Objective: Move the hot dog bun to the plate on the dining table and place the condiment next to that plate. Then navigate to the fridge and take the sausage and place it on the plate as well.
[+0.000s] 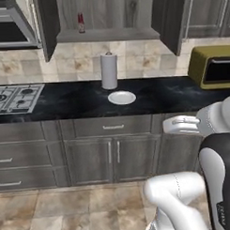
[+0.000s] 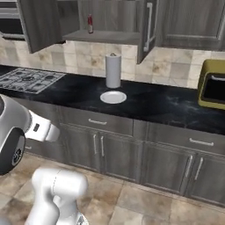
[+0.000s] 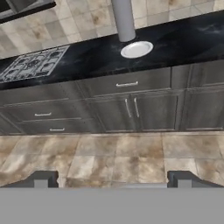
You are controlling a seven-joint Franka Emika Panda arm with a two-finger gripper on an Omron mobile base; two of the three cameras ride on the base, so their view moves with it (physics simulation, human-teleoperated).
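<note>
Left base view has the ketchup [image 1: 81, 23] standing on the shelf of an open wall cabinet [image 1: 107, 34], high above the black counter [image 1: 65, 105]. A reach that high risks clipping an open door [image 1: 47, 25] or tipping the slim bottle, since it stands tall on a narrow base and the arm is now folded low, well back from the counter. A white plate [image 1: 121, 97] sits on the counter just in front of a paper towel roll [image 1: 109, 70]; it looks plain white, so taking it for the marbled plate would be a mistake. No bun can be made out from here. Hand view shows the gripper [image 3: 112, 179] spread wide, holding and touching nothing, looking over bare floor toward the lower cabinets.
</note>
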